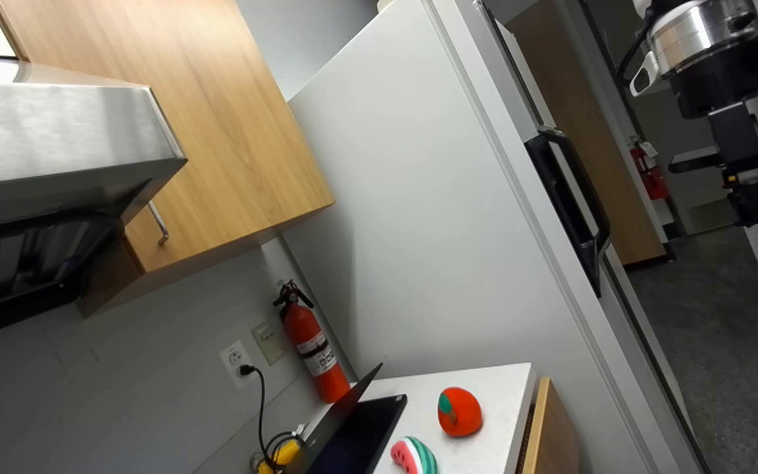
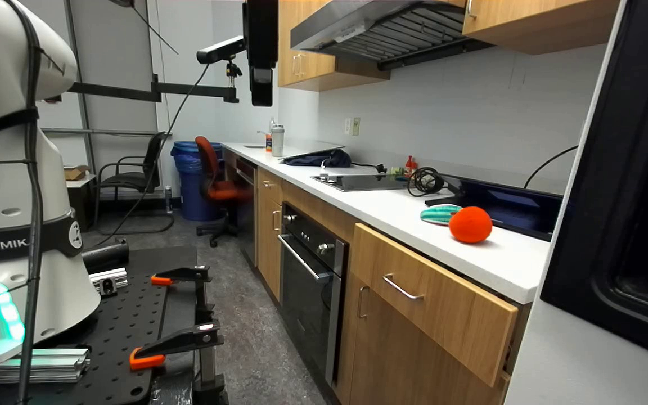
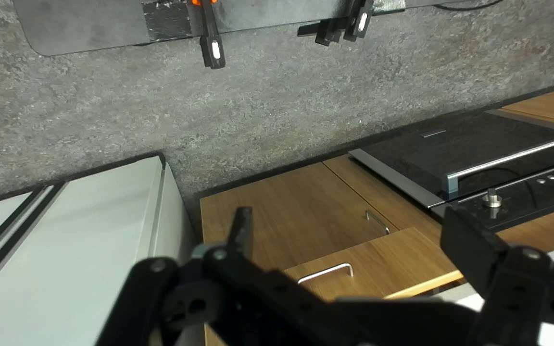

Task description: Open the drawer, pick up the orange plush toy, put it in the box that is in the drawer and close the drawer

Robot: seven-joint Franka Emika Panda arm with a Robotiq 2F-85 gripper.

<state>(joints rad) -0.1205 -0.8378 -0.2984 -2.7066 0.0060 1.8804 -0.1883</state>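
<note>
Wrist view: the tool [image 3: 349, 221] stands with fingers apart, holding nothing; the drawer [image 3: 380, 266] is partly open. In an exterior view, the orange plush toy [image 1: 461, 413] rests on the table [image 1: 496, 385]. In an exterior view, the drawer's handle [image 2: 403, 288] is ungripped; the box shows in no view. Opening the drawer further, picking, placing and closing seem left.

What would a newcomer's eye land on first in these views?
The bright orange plush toy on the white counter jumps out, with a watermelon-patterned toy near it. Below, the drawer stands slightly open. In an exterior view, a red fire extinguisher shows by the wall outlet.
</note>
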